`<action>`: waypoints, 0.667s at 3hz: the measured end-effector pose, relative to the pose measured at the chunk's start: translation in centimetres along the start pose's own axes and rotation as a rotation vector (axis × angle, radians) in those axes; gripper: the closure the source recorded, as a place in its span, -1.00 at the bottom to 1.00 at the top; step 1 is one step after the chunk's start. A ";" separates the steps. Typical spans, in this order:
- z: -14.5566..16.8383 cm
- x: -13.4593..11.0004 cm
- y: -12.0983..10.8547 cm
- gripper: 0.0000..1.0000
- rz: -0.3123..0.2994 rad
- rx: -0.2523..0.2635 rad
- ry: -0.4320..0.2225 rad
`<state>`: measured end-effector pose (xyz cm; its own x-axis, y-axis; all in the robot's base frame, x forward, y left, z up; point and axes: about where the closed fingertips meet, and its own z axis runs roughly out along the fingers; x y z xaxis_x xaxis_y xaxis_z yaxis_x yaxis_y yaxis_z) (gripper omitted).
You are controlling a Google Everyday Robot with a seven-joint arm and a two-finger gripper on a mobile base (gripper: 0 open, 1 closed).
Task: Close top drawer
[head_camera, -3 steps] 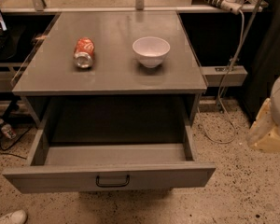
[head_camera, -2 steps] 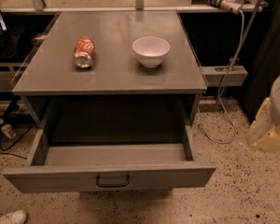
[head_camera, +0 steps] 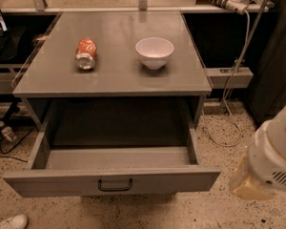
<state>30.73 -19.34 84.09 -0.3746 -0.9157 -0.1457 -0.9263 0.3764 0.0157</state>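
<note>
In the camera view, the top drawer (head_camera: pixel 62 181) stood pulled far out below the grey surface (head_camera: pixel 119 78), its dark handle (head_camera: pixel 115 185) at the front's centre. On the surface a red can (head_camera: pixel 86 53) lay on its side, left of a white bowl (head_camera: pixel 154 52) and apart from it. A white arm part (head_camera: pixel 274 159) showed at the lower right, clear of the drawer. The gripper was in view there, but I cannot tell its state.
</note>
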 end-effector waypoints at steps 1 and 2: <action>6.1 -0.7 1.8 1.00 0.030 -0.091 -0.017; 6.9 -0.9 1.8 1.00 0.032 -0.106 -0.022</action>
<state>29.66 -16.85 77.42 -0.4045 -0.8995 -0.1654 -0.9133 0.3877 0.1253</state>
